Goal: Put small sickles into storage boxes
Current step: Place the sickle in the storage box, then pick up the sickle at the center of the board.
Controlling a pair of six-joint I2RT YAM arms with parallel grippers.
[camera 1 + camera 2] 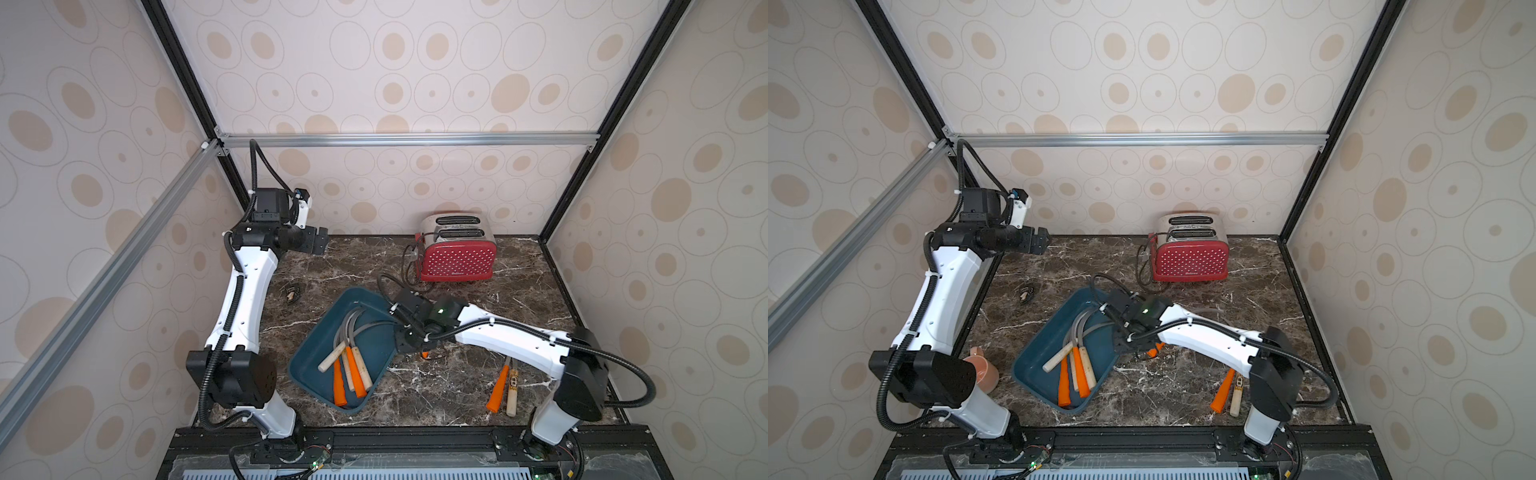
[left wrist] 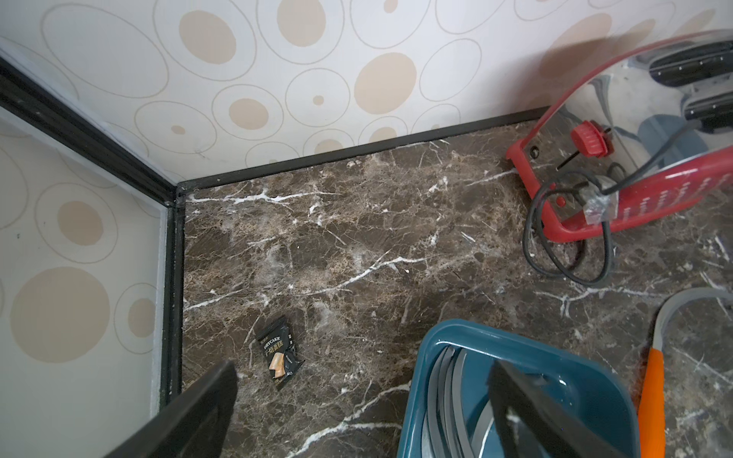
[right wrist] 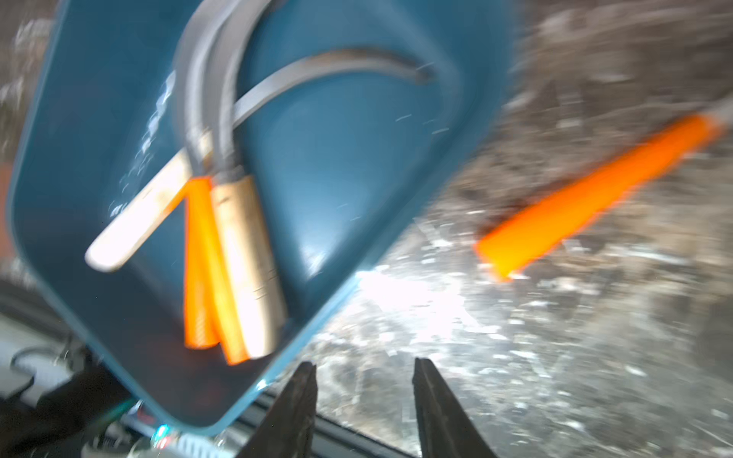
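In a top view, several sickles (image 1: pixel 357 374) lie in the teal tray (image 1: pixel 309 359). Two more sickles (image 1: pixel 503 390) rest on the worktop (image 1: pixel 436 395) by the right arm. Left wrist view: left tool (image 2: pixel 363 368) spread wide, empty. Right wrist view, blurred: right tool (image 3: pixel 365 366) parted, apparently empty, near an orange-handled sickle (image 3: pixel 587 190).

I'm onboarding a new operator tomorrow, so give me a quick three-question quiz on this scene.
1. True or false: the left gripper is shut.
2. What stands at the back of the marble table? A kettle; B red toaster; C microwave.
3. How many sickles are visible on the table outside the teal tray?
Key: 1 false; 2 B; 3 three: one beside the tray, two near the front edge.
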